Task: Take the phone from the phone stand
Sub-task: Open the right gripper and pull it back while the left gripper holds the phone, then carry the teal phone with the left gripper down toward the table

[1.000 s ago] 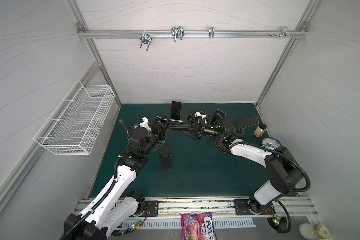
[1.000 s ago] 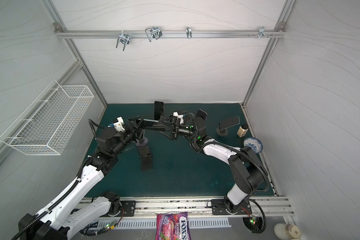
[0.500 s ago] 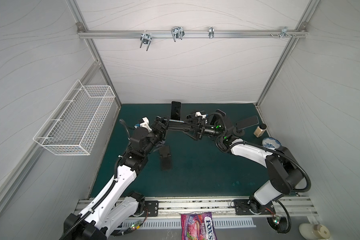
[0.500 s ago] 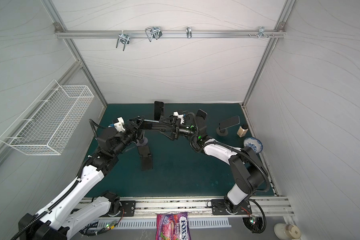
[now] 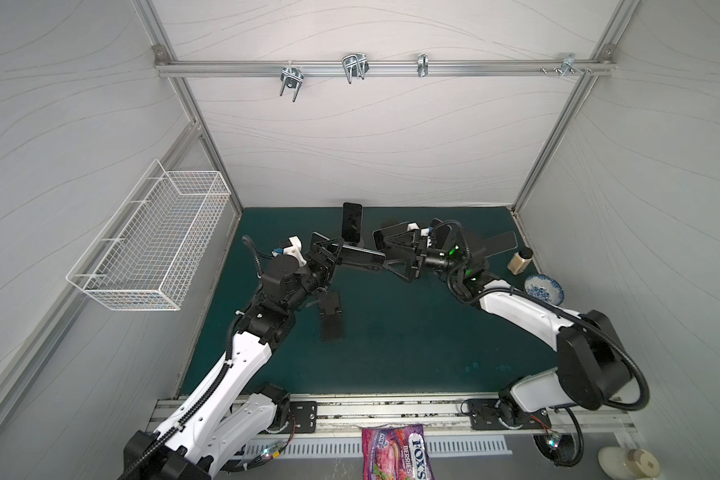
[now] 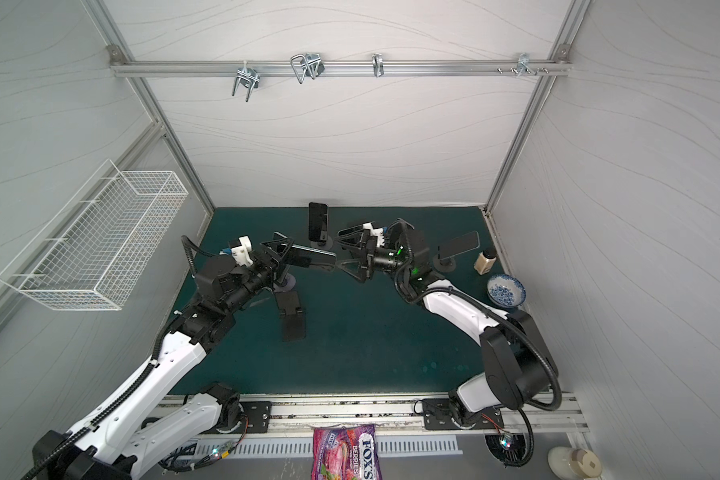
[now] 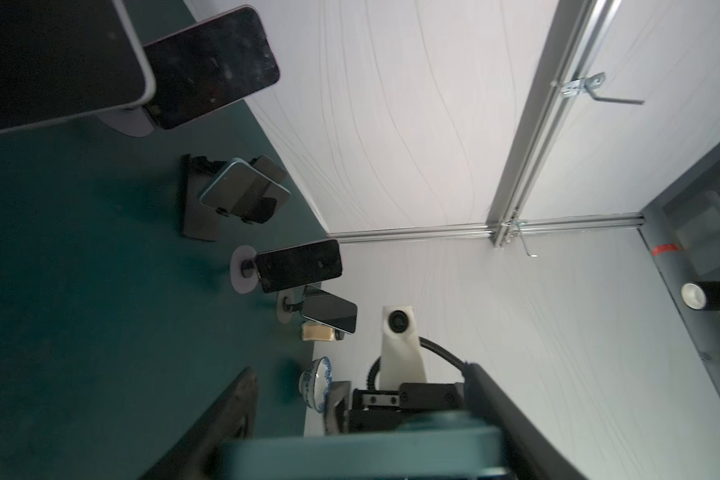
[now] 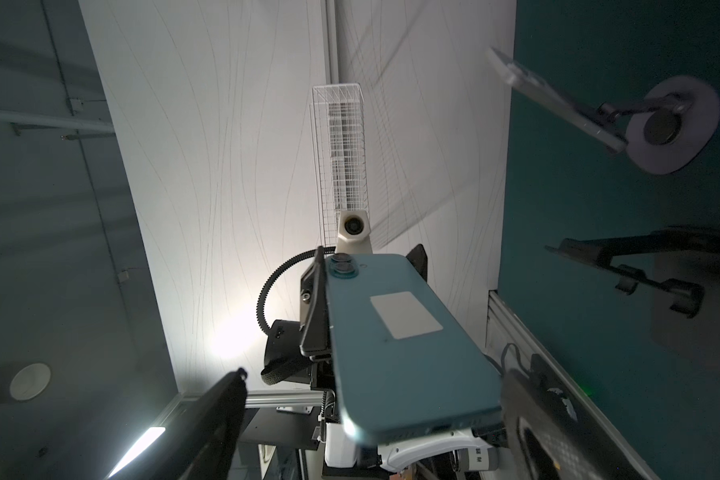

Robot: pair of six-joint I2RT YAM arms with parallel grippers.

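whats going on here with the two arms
The two arms meet above the mat with a phone between them. The left gripper is clamped on one end of it. The right gripper has its jaws wide open around the other end and is not gripping. So the phone is off its stand and the left arm alone carries it. A second phone stands upright on a stand at the back.

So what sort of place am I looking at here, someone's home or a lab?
Most likely a robot test cell in a lab, not a home: white panel walls on an aluminium frame, two robot arms bolted to a front rail, and a green mat holding several phones on stands.
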